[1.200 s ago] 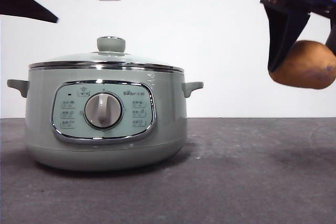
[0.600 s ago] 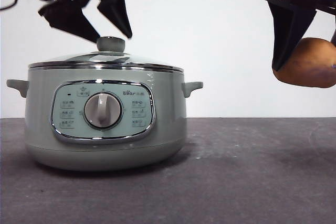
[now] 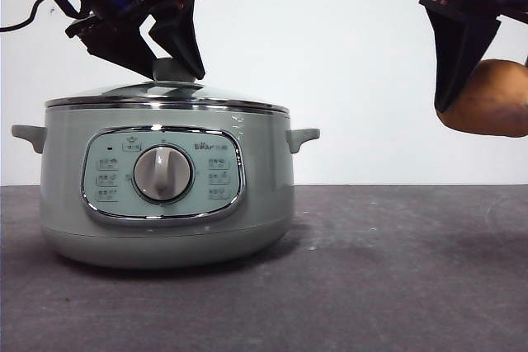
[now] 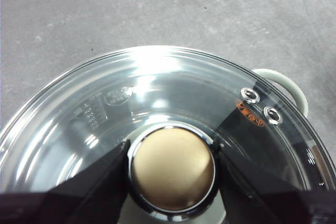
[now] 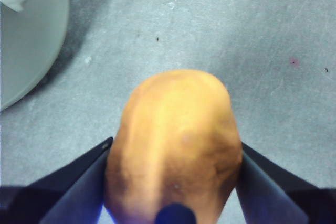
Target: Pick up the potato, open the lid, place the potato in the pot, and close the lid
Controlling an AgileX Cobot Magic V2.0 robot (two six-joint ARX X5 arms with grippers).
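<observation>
Two hands busy, potato (image 3: 493, 103) cut off at the frame edge.
Right hand (image 5: 173, 182) grips it; left hand (image 4: 172, 169) straddles the lid (image 4: 157, 98) knob, contact unclear.

Left tool (image 3: 169, 59) now down astride the lid (image 3: 165, 92) knob (image 3: 172, 70).

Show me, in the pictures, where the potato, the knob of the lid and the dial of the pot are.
potato (image 5: 176, 140): right wrist view, middle of its skin, between the jaws.
knob of the lid (image 4: 172, 166): left wrist view, its rounded top.
dial of the pot (image 3: 162, 174): front view, centre of the grey dial.
</observation>
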